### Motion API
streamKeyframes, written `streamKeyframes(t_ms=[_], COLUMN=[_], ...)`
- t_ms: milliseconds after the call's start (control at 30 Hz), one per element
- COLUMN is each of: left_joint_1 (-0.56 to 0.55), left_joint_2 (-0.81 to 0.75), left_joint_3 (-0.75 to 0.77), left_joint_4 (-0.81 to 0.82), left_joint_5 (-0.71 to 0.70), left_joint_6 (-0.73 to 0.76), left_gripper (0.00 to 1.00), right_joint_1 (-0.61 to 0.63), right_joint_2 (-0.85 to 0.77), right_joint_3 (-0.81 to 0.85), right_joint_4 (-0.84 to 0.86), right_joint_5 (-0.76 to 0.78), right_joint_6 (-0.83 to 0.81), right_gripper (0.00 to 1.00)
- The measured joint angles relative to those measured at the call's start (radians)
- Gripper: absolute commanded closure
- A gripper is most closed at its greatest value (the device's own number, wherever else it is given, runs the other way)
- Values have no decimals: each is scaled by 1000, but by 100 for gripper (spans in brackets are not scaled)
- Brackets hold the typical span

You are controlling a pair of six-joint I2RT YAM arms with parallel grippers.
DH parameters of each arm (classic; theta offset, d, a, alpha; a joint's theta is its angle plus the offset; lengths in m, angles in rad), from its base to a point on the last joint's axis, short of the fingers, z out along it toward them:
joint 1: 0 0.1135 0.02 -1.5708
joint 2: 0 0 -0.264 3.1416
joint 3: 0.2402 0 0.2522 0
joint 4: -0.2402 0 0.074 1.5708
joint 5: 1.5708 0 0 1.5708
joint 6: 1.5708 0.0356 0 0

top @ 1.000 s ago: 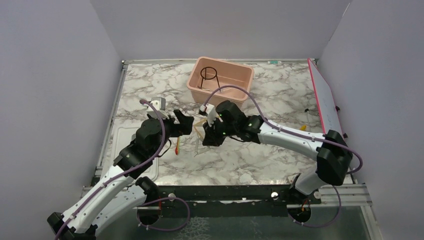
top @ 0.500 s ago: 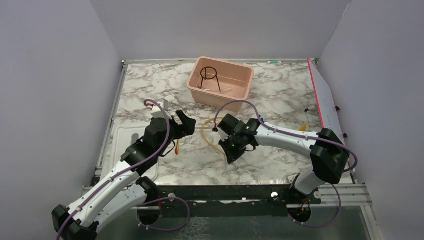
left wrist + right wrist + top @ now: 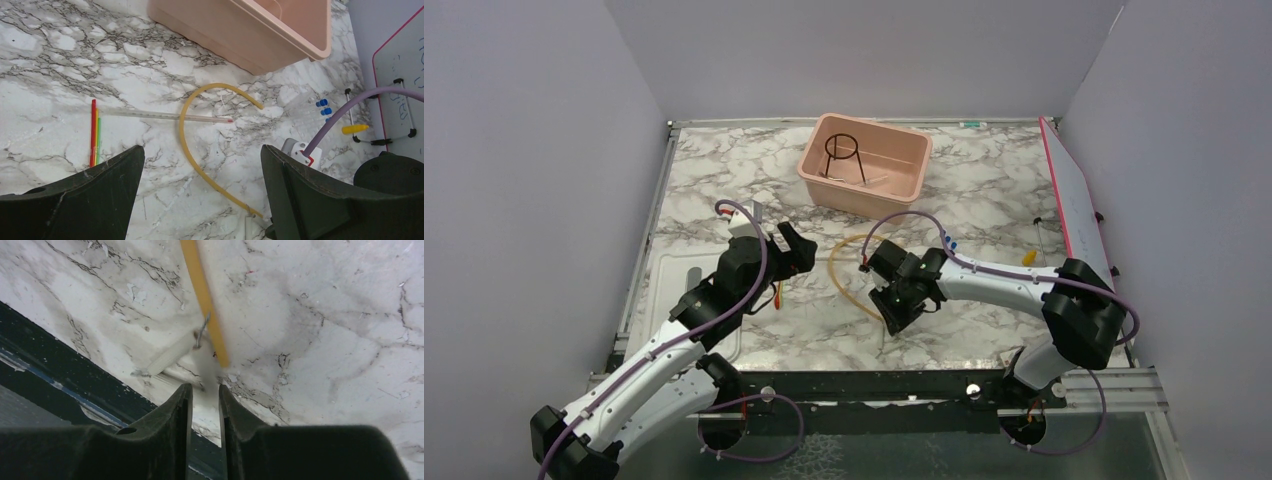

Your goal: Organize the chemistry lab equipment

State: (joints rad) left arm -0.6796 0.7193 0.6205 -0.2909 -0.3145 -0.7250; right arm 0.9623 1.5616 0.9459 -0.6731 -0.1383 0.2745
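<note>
Tube [image 3: 835, 272], tan and curved, lies flat on the desk [image 3: 984, 200] on the near side of the tub [image 3: 854, 193]. It forms a C that opens toward the right arm. One end lies near the tub, and the other end is the part of it farthest from the tub.

At that far end sit the right jaws [image 3: 205, 390]. In the wrist view the tube [image 3: 202, 290] runs straight away from their tips, so its long axis there lines up with the fingers rather than crossing the gap. The jaws stand a narrow slit apart. A blurred whitish bit sits at their mouth beside a small wire hook, and I cannot tell whether they pinch anything.

The left jaws [image 3: 202, 155] are spread wide and empty. They hang above the bow of the C [image 3: 186, 150] on its closed side, and are closer to the tub than the right jaws are.

A thin rod [image 3: 165, 116] lies across the arc, and a red stick [image 3: 92, 132] lies beyond it, farther from the tub.

The right arm is plainly nearer the end. Any regrasp there would probably need the wrist turned so the tube crosses between the fingers.
</note>
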Motion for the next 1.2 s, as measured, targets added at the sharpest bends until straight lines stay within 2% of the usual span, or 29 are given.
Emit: streamKeyframes(t_ms=[167,367,600,767,833,1033,1200], left_joint_1=[0,0,0,0,0,0,0], left_joint_2=[5,13,23,22,21,18,14], left_joint_3=[0,0,0,0,0,0,0], left_joint_4=[5,6,14,13,13,13,12], left_joint_5=[-1,-2,-2,-4,-8,-14,-27], left_joint_6=[0,1,4,8,8,11,15], left_gripper=[11,12,11,12,11,11,11], right_joint_1=[0,0,0,0,0,0,0], right_joint_2=[0,0,27,36,36,5,-126], right_joint_3=[-1,-27,-51,-51,-51,-51,-49], right_joint_4=[0,0,17,26,31,26,21], right_joint_5=[37,53,52,53,52,51,23], right_joint_6=[26,63,65,55,51,39,20], right_gripper=[61,62,72,91,96,99,99])
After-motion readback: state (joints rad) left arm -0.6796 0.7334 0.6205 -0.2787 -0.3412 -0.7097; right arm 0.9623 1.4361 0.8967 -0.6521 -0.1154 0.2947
